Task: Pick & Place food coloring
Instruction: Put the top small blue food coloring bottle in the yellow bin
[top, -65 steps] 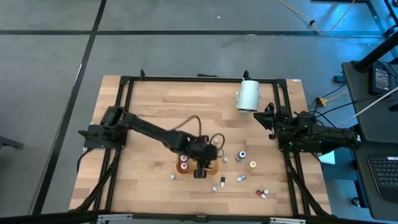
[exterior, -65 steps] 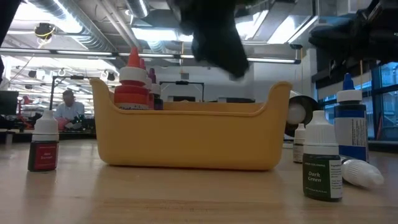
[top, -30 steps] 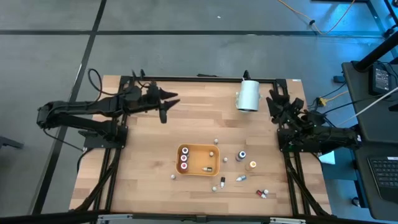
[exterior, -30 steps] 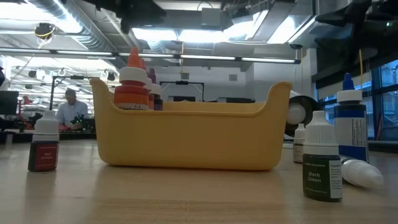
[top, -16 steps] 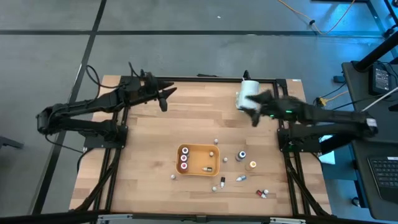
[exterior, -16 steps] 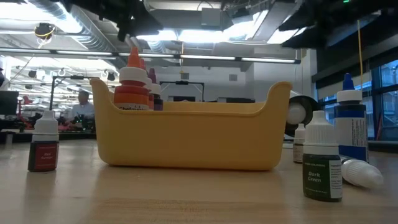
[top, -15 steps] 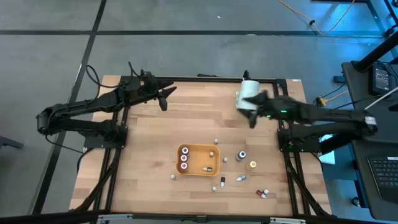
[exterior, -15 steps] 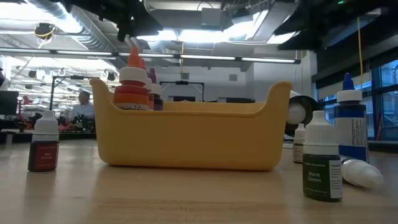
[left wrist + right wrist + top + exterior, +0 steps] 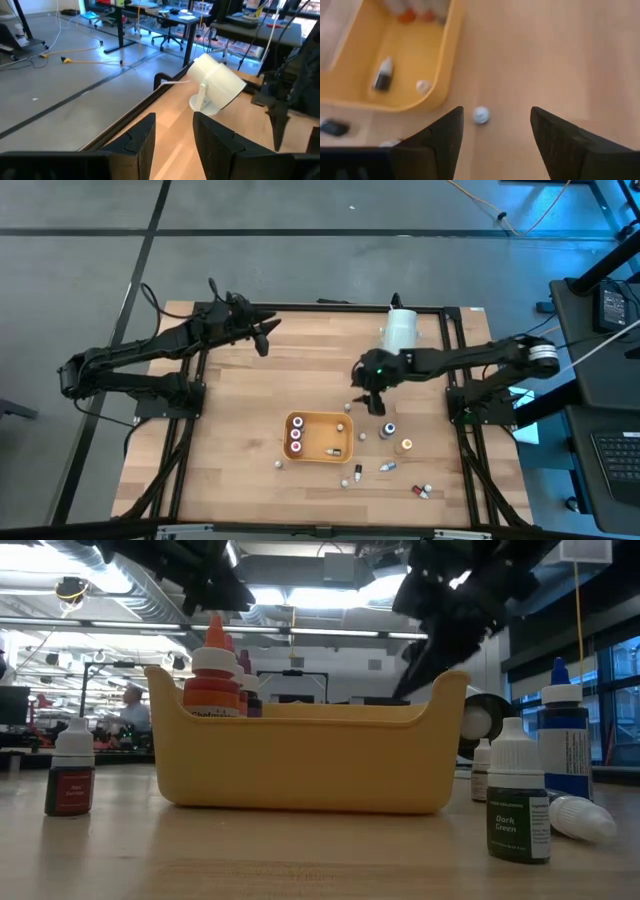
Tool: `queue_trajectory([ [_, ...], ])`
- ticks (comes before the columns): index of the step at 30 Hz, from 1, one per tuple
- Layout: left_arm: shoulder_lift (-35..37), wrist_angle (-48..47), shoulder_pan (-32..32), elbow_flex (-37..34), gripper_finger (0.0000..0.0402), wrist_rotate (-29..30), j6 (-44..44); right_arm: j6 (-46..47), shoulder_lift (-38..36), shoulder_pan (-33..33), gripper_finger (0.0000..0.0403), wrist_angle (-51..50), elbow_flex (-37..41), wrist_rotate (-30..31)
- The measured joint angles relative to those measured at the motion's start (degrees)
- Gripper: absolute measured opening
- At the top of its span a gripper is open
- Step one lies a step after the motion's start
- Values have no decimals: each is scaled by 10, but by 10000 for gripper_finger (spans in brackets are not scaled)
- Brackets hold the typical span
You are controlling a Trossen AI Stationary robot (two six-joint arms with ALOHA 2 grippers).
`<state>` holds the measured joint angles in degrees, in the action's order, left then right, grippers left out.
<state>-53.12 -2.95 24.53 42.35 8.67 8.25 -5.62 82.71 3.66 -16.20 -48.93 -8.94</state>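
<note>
The right gripper (image 9: 368,387), fingers wide and empty, hangs at mid-frame over a loose food coloring bottle (image 9: 480,115) beside the orange tray (image 9: 345,446), seemingly lining up a grab, while the left gripper (image 9: 262,340), parted, waits upper left

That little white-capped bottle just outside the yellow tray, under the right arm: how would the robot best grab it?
Judging by its round white cap seen end-on, the bottle stands upright beside the tray, apart from its wall. The open right gripper would likely best come straight down and pinch the cap from two sides, fingers placed so neither hits the tray.
</note>
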Motion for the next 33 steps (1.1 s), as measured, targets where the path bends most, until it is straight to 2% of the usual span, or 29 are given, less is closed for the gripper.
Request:
queue_trajectory([
  [11, 0, -20, 0, 0, 129, 2, 0, -24, 103, -24, 226, 63, -1, 2],
  [19, 0, -21, 0, 0, 130, 2, 0, -22, 148, -24, 216, 77, -1, 10],
  [24, 0, -21, 0, 0, 132, 2, 0, -22, 152, -24, 167, 83, -1, 35],
  [31, 0, -21, 0, 0, 130, 2, 0, 15, 134, -24, 56, 73, -1, 40],
  [33, 0, -21, 0, 0, 128, 2, 0, 27, 118, -24, 55, 73, -1, 40],
])
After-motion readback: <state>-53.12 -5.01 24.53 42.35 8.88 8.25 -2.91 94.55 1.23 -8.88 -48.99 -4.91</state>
